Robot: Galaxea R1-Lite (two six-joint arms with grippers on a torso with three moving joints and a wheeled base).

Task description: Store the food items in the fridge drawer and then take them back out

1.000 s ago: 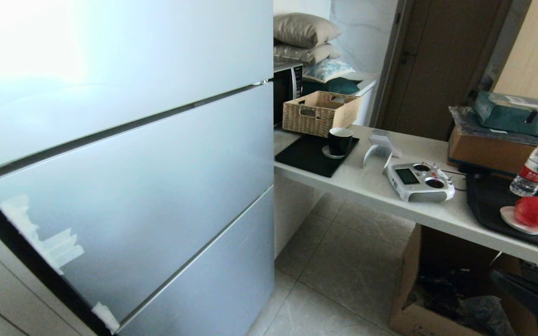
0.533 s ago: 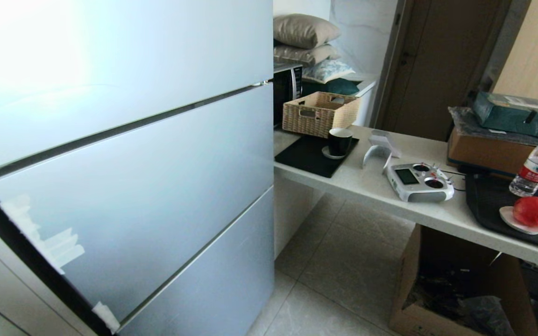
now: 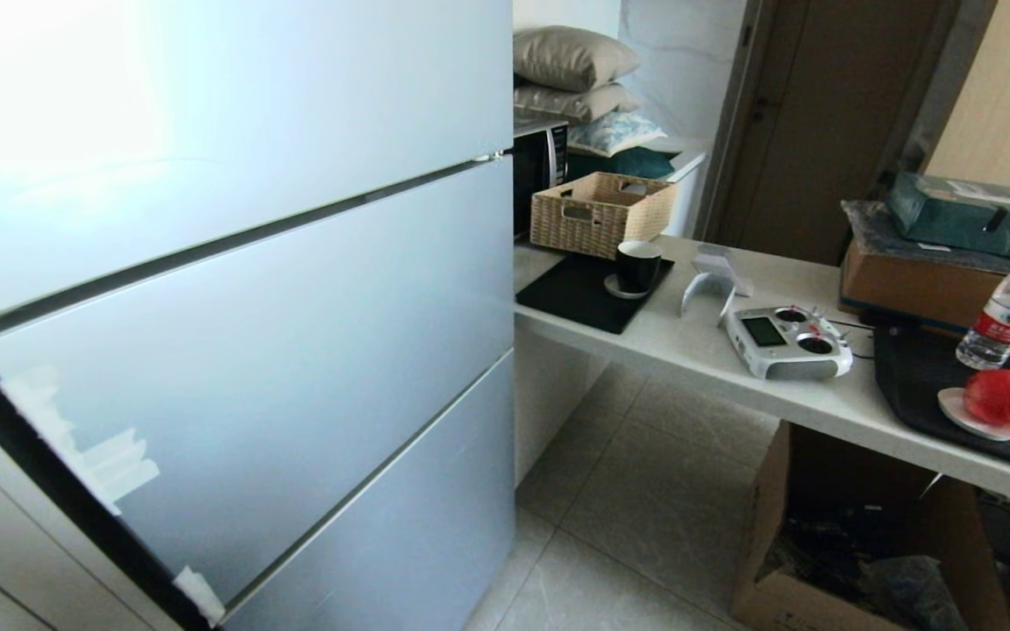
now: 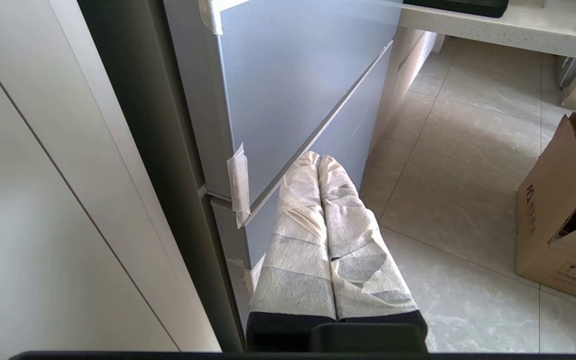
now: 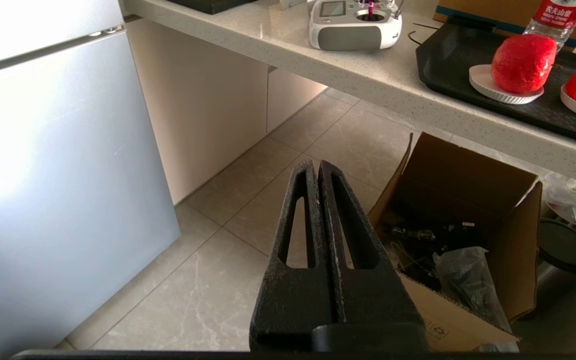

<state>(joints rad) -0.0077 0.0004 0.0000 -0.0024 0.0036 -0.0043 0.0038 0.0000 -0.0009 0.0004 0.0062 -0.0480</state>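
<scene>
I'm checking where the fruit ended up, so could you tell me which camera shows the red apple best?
The right wrist view: the red apple is large and unobstructed on its white dish. The head view shows it small near the right edge. The left wrist view misses it.

Head camera looks down across the pale blue-grey closed fridge (image 3: 233,350) toward the white stone desk (image 3: 698,350). Both wrist cameras sit low behind their hands, facing the grey tiled floor (image 5: 208,280), sharing fridge and brown cardboard box (image 5: 468,200).

Pale tiled floor (image 3: 645,491), white counter (image 3: 733,368), brown door (image 3: 821,123)
</scene>
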